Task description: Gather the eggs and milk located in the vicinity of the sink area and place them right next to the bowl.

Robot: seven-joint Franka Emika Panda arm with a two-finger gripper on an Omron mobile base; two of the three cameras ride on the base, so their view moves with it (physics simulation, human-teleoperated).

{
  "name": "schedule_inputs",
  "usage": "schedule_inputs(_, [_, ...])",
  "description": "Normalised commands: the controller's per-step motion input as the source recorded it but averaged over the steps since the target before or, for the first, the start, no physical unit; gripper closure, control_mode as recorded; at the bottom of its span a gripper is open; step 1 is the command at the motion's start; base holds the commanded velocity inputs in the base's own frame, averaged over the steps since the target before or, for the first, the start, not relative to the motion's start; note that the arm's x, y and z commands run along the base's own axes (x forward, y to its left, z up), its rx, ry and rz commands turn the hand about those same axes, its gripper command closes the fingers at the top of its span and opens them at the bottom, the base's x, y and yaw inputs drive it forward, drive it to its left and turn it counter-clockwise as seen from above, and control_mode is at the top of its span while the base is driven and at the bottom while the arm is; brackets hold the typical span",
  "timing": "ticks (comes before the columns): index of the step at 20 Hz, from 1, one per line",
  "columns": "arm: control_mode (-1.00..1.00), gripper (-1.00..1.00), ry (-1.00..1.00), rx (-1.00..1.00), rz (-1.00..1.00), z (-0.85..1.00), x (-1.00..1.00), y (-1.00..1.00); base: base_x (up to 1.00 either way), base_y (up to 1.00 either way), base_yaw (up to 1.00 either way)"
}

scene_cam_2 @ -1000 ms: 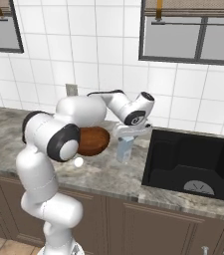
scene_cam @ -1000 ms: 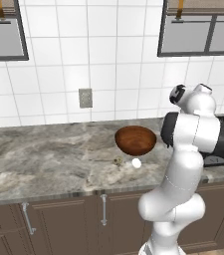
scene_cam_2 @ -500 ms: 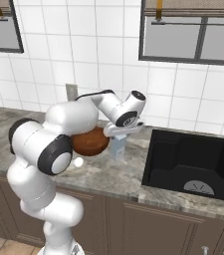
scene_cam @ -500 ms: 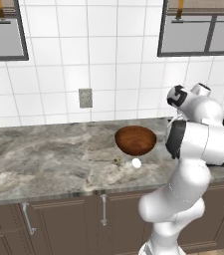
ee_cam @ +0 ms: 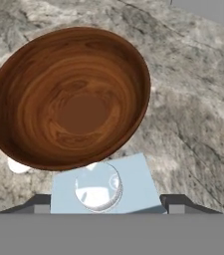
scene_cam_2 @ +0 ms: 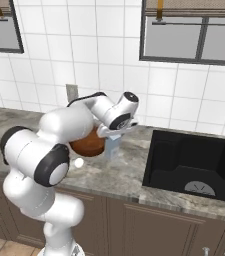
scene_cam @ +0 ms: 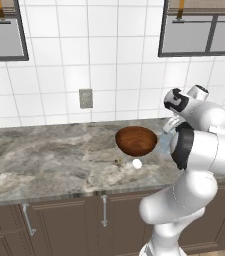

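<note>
Surveyed grey marbled counter [scene_cam: 44, 155] below white tiled wall. Noted wall outlet [scene_cam: 86, 98] at left, above bare stone. Found the bowl [scene_cam: 135, 140] further right: round, deep, glossy reddish-brown wood, upright and holding nothing. Located one of the eggs [scene_cam: 137, 163] on the counter just in front of the bowl, small, white and oval; judged it already delivered, given its position at the bowl's foot. Could not identify a small brownish item just left of that egg. Found the milk [scene_cam_2: 112, 148] just right of the bowl, near or touching its rim, upright, with base at or just above the stone. Described carton as pale blue and white with a round clear cap on top. Found the gripper [ee_cam: 106, 201] above it, finger tips pressed against opposite sides of the carton at mid width, apparently clamped on it; judged this grip suited to lowering the carton upright beside the bowl. Noted the sink area [scene_cam_2: 194, 160] at far right, black and recessed.
</note>
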Motion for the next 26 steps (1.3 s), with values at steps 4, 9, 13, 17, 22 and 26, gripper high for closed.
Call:
schedule_inputs(4, [-1.0,1.0,-0.04,0.0,0.0,0.0,-0.06,0.16,0.0,0.0,0.0])
schedule_inputs(9, [-1.0,1.0,-0.03,0.0,0.01,0.0,-0.07,0.11,0.0,0.0,0.0])
schedule_inputs(13, [-1.0,1.0,0.0,0.0,0.02,-0.04,-0.18,0.01,0.0,0.0,0.0])
schedule_inputs(17, [-1.0,1.0,0.0,0.0,0.03,-0.07,-0.23,0.0,0.0,0.0,0.0])
schedule_inputs(22, [-1.0,1.0,-0.01,0.0,0.03,-0.02,-0.26,0.0,0.0,0.0,0.0])
schedule_inputs(26, [-1.0,1.0,0.0,0.0,0.04,0.0,-0.16,0.12,0.0,0.0,0.0])
